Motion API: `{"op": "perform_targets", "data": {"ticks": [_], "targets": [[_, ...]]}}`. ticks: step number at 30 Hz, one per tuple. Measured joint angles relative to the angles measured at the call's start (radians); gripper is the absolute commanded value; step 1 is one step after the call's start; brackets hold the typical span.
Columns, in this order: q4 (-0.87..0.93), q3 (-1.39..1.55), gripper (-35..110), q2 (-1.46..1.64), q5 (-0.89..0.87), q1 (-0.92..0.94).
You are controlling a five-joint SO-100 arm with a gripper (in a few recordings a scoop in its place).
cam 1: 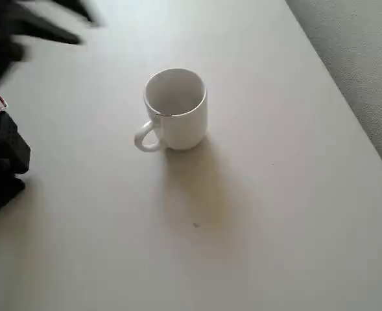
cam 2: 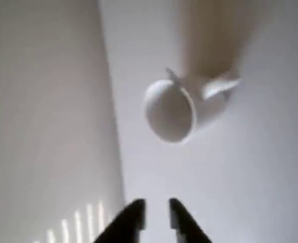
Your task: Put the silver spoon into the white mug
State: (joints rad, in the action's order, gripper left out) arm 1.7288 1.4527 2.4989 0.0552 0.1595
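The white mug (cam 1: 176, 110) stands upright on the desk (cam 1: 275, 214), nearer the far edge than the near one in the overhead view, its loop handle pointing toward the lower left. The silver spoon (cam 2: 172, 77) appears to be inside it already: in the wrist view a thin grey sliver pokes just above the rim on the far side, and in the overhead view a faint dark line sits at the rim above the handle. Both are blurred, so this is a judgement, not a certainty.

The gripper (cam 2: 156, 215) hangs above the desk well apart from the mug, its two dark fingers (cam 2: 133, 212) set a narrow gap apart with nothing between them.

The spoon would be light, stiff and slick; its slim handle is the place to pinch, across the narrow width near the middle, since the shiny metal could pivot or slip if held near one end. The mug is heavy beside it, glossy and breakable, and a knock at the rim could tip it.
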Motion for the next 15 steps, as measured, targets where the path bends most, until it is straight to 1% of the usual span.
{"op": "perform_targets", "data": {"ticks": [4, 7, 11, 15], "targets": [[-0.201, 0.463, -2, 0.388, 0.044, 0.049], [-0.298, 0.862, -2, 0.629, 0.071, 0.060], [-0.359, 1.241, -2, 0.732, 0.074, 0.069], [-0.399, 1.425, -2, 0.776, 0.074, 0.087]]}}
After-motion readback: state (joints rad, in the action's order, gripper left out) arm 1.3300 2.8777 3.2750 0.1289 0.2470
